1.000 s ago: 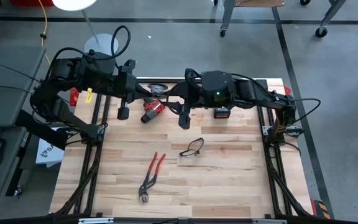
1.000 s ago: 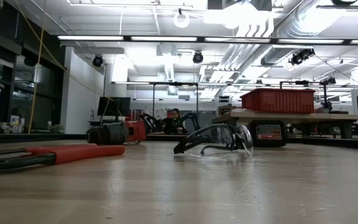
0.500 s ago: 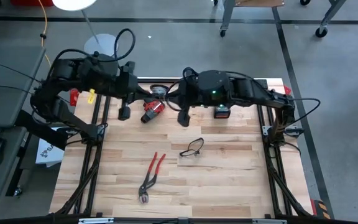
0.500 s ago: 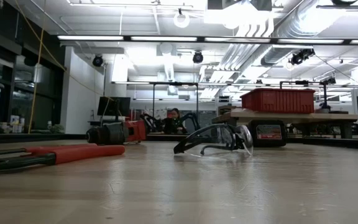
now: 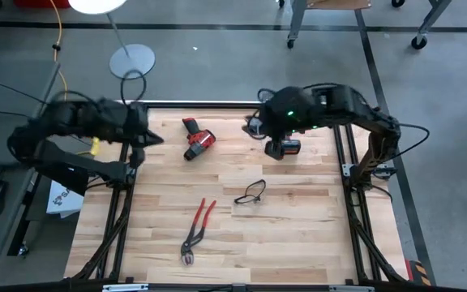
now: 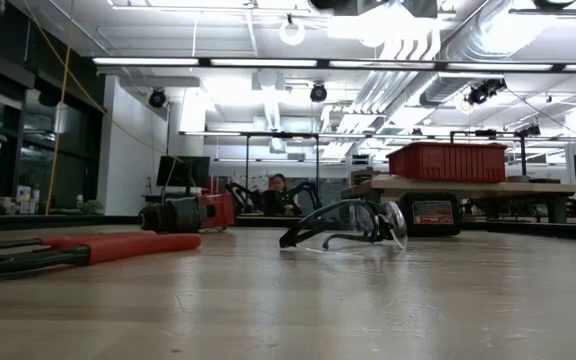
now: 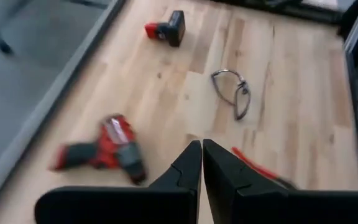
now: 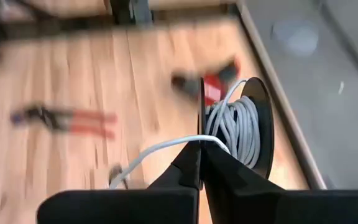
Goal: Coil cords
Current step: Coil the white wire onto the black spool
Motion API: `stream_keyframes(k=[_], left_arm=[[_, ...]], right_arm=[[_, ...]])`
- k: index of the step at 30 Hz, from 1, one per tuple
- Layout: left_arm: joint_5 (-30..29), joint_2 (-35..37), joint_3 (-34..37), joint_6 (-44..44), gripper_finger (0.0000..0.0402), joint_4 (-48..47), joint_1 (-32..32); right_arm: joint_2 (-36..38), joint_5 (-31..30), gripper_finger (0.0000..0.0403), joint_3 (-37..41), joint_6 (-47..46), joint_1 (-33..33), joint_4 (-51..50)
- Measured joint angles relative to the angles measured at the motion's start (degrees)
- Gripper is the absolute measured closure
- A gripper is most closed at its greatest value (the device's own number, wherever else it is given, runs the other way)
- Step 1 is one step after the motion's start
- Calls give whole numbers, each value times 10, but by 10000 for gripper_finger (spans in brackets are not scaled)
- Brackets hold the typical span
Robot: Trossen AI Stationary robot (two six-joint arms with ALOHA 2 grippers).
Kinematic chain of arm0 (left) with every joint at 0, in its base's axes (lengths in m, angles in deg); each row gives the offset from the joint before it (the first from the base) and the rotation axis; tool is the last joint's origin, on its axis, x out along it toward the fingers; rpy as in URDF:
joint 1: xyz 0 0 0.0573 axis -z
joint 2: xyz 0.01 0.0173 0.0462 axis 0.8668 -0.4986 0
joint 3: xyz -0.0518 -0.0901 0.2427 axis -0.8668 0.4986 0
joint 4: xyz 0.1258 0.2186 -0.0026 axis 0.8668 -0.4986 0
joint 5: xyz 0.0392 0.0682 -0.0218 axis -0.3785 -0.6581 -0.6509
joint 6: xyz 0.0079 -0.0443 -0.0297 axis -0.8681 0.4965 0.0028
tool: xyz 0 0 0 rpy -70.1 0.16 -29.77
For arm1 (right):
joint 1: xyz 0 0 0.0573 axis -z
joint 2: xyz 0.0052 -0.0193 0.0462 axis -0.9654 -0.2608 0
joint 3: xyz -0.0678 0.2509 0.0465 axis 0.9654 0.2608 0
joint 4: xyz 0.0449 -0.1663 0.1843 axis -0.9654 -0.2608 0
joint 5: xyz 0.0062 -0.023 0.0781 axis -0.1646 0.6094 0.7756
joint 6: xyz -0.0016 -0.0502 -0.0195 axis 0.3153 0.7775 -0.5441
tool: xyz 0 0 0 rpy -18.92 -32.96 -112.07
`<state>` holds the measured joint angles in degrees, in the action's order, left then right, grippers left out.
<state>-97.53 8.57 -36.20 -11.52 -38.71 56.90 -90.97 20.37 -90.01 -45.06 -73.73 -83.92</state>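
The right gripper point(image 8: 201, 144) sits in the upper right of the high view, beside the battery pack point(image 5: 289, 148). Its fingers are pinched together on the rim of the black spool point(image 8: 244, 127), from which the white cord runs; part of the cord is already wound on the spool.

The left gripper point(image 7: 202, 163) hovers over the left edge of the desk point(image 5: 298, 235), fingers narrow and holding nothing, with the red drill point(image 7: 107, 149) to its right in the high view.

To coil well, I judge I should keep light tension on the cord and lay each turn beside the last, so no loop slips off the rim. The pliers point(image 5: 196, 229) and safety glasses point(image 5: 251, 193) lie well apart from it.
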Motion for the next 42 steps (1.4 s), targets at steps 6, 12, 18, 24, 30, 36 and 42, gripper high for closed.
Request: stream_keyframes(k=[6, 12, 18, 24, 30, 36, 42], left_arm=[[12, 153, 295, 155, 390, 185, 35], [2, 196, 481, 198, 391, 299, 80], [-13, 167, 661, 196, 400, 578, 75], [-6, 99, 840, 290, 401, 888, 41], [-43, 37, 861, 245, 401, 915, 37], [-60, -37, 859, 184, 401, 990, 20], [-47, -117, 859, 157, 401, 1089, 12]], right_arm=[[58, 69, 403, 185, -46, -1, -21], [227, 154, 403, 574, -232, -13, 288], [252, 131, 403, 899, -457, -6, 818], [83, 102, 403, 1044, -576, 17, 1240], [-93, 193, 403, 1028, -637, 11, 1432], [-181, 229, 403, 963, -622, 19, 1520], [-168, 247, 403, 981, -581, 46, 1507]])
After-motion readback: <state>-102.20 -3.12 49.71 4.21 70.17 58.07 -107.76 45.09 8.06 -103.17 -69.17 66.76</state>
